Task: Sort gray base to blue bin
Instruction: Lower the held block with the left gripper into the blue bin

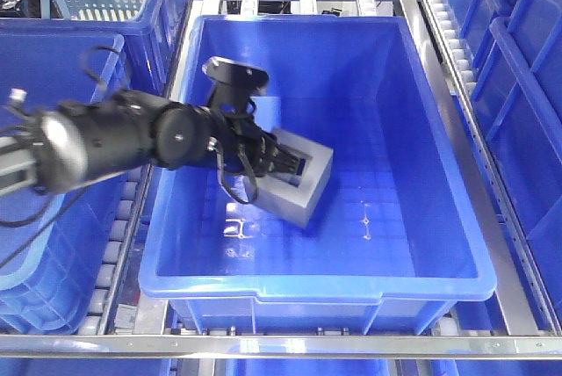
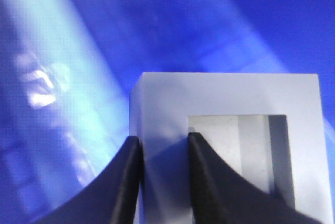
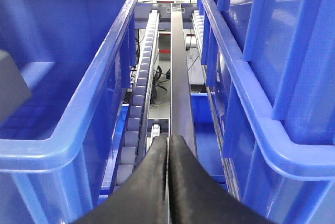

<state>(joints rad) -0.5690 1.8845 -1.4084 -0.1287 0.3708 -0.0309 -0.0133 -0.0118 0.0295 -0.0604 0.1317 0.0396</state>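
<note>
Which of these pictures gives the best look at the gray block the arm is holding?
The front-facing view: the whole gray base shows, tilted inside the blue bin, held by the left gripper. The left wrist view shows only its recessed face close up, one wall between the fingers. The right wrist view catches just a corner.

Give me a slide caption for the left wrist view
Left gripper jaws pinch one wall of the gray base over the blue bin.
</note>
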